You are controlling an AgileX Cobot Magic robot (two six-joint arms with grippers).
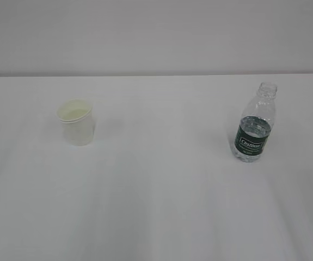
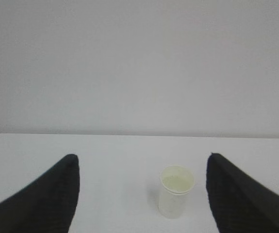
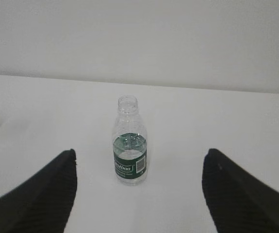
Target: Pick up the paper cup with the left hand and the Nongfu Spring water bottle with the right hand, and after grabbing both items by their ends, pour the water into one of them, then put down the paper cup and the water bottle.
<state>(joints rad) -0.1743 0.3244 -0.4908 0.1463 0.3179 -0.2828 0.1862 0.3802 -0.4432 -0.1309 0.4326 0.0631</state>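
On the white table [image 1: 156, 206], at about nine o'clock from centre in the exterior view: the paper cup [image 1: 77, 123], upright, off-white, rolled rim up, mouth open. At about three o'clock, well apart from the cup: the C'estbon water bottle [image 1: 254, 124], upright, capless, dark green label band low on the ribbed body, the water [image 1: 252, 126] reaching roughly to the top of the label. No arm seen in that view. From the left wrist: the left hand [image 2: 141, 167] spread wide, black fingers [image 2: 57, 194] at seven and five o'clock of the picture, grasping nothing; cup standing ahead between them, nearer the five o'clock finger, touching neither. From the right wrist: the right hand [image 3: 139, 162] likewise released, black fingers [image 3: 236, 194] wide at either lower corner, bottle upright ahead between them, slightly toward the seven o'clock side, clear of both. Pale plain wall [image 1: 156, 32] at twelve o'clock behind the table.
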